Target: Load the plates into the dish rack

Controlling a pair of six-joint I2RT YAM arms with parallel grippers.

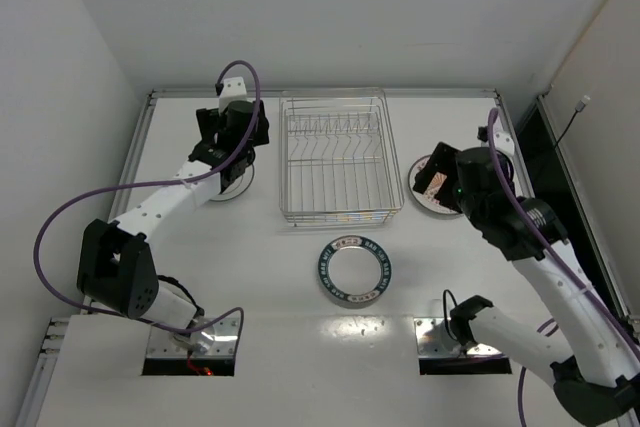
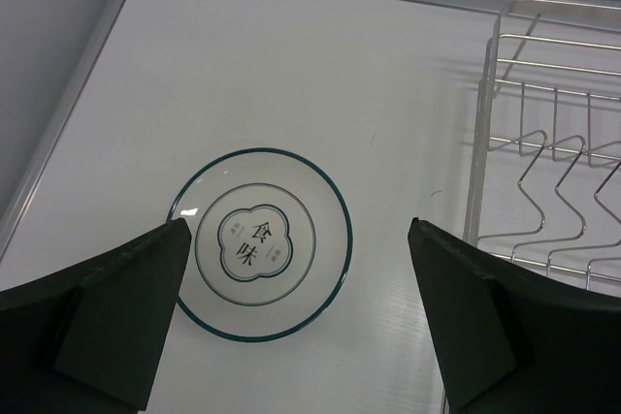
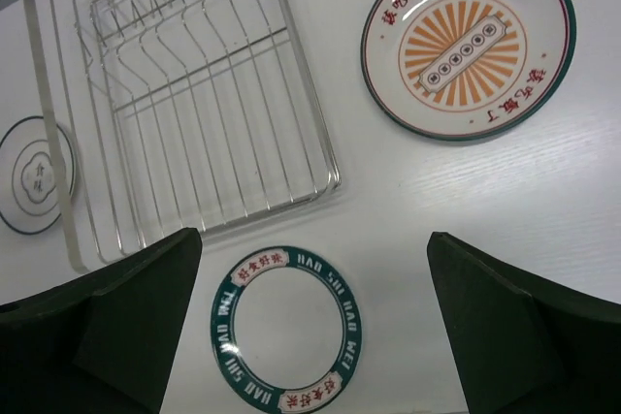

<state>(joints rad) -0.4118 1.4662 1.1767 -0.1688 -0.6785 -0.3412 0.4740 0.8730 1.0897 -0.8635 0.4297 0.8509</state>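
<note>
The dish rack (image 1: pixel 335 215), a silvery wire basket with upright prongs, stands at the table's middle back with no plates in it. The dark blue-green lettered plate (image 1: pixel 355 269) lies flat in front of it. The orange-and-white patterned plate (image 1: pixel 428 203) lies right of the rack, partly under my right gripper (image 1: pixel 432 179). The whitish plate (image 1: pixel 238 187) lies left of the rack, partly under my left gripper (image 1: pixel 222 152). In the left wrist view my left gripper (image 2: pixel 298 225) is open above the whitish plate (image 2: pixel 260 242). In the right wrist view my right gripper (image 3: pixel 315 235) is open, high above the lettered plate (image 3: pixel 288 332).
The rack's left wall (image 2: pixel 482 123) is close to the right of my left gripper. The right wrist view also shows the rack (image 3: pixel 194 113), the patterned plate (image 3: pixel 468 41) and the whitish plate (image 3: pixel 34 172). White walls and a metal rail (image 1: pixel 320 93) bound the table.
</note>
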